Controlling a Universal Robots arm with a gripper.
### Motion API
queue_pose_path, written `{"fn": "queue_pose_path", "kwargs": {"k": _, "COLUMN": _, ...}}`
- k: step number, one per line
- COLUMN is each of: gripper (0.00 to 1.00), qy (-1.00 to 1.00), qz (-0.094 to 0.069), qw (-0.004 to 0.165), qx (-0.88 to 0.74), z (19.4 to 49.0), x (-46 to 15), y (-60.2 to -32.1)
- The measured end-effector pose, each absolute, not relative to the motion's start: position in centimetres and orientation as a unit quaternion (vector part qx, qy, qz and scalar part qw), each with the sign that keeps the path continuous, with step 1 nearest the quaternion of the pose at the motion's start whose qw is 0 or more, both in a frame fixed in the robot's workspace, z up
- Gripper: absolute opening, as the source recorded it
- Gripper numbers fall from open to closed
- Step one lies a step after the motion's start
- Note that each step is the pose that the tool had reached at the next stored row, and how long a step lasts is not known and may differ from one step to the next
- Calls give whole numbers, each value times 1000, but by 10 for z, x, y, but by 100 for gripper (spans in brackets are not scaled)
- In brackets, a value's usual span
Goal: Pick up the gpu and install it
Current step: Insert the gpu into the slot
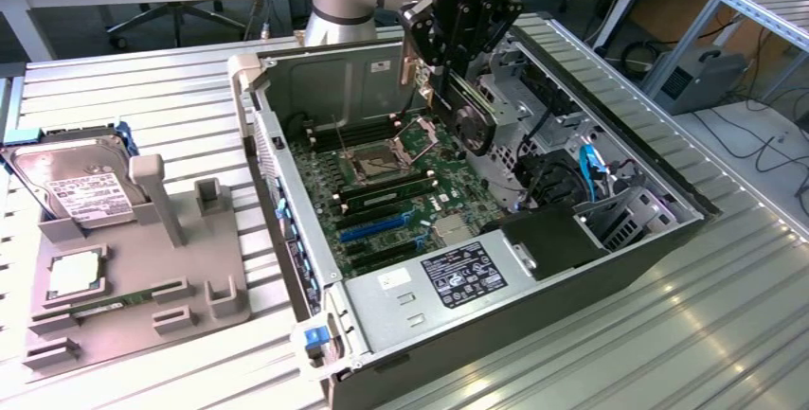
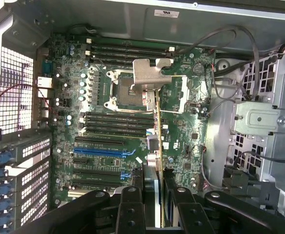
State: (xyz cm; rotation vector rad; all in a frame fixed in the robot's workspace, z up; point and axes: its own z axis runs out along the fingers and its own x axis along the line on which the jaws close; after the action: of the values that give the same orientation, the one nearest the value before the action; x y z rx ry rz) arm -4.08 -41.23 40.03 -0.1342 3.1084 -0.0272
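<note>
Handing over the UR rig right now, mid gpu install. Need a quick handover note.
Gripper: shut on the gpu.
gpu: lifted and held on edge above the motherboard, inside the open computer case. The wrist view shows it edge-on, touching no slot.
Done: the gpu is picked up and sits over the case.
Left: the gpu is not seated. The blue expansion slot and the dark slots beside it are empty.
</note>
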Motion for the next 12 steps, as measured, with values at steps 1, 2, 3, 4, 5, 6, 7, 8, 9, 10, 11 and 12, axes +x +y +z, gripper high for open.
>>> {"fn": "queue_pose_path", "kwargs": {"k": 1, "gripper": 27, "qy": 999, "qz": -9, "qw": 15, "qx": -43, "z": 400, "x": -41, "y": -412}}
{"fn": "queue_pose_path", "kwargs": {"k": 2, "gripper": 27, "qy": 999, "qz": -9, "qw": 15, "qx": -44, "z": 400, "x": -41, "y": -412}}
{"fn": "queue_pose_path", "kwargs": {"k": 3, "gripper": 27, "qy": 999, "qz": -9, "qw": 15, "qx": -44, "z": 400, "x": -41, "y": -412}}
{"fn": "queue_pose_path", "kwargs": {"k": 4, "gripper": 27, "qy": 999, "qz": -9, "qw": 15, "qx": -44, "z": 400, "x": -41, "y": -412}}
{"fn": "queue_pose_path", "kwargs": {"k": 5, "gripper": 27, "qy": 999, "qz": -9, "qw": 15, "qx": -44, "z": 400, "x": -41, "y": -412}}
{"fn": "queue_pose_path", "kwargs": {"k": 6, "gripper": 27, "qy": 999, "qz": -9, "qw": 15, "qx": -45, "z": 400, "x": -41, "y": -412}}
{"fn": "queue_pose_path", "kwargs": {"k": 7, "gripper": 27, "qy": 999, "qz": -9, "qw": 15, "qx": -45, "z": 400, "x": -41, "y": -412}}
{"fn": "queue_pose_path", "kwargs": {"k": 8, "gripper": 27, "qy": 999, "qz": -9, "qw": 15, "qx": -45, "z": 400, "x": -41, "y": -412}}
{"fn": "queue_pose_path", "kwargs": {"k": 9, "gripper": 27, "qy": 999, "qz": -9, "qw": 15, "qx": -45, "z": 400, "x": -41, "y": -412}}
{"fn": "queue_pose_path", "kwargs": {"k": 10, "gripper": 27, "qy": 999, "qz": -9, "qw": 15, "qx": -46, "z": 400, "x": -41, "y": -412}}
{"fn": "queue_pose_path", "kwargs": {"k": 11, "gripper": 27, "qy": 999, "qz": -9, "qw": 15, "qx": -46, "z": 400, "x": -41, "y": -412}}
{"fn": "queue_pose_path", "kwargs": {"k": 12, "gripper": 27, "qy": 999, "qz": -9, "qw": 15, "qx": -46, "z": 400, "x": -41, "y": -412}}
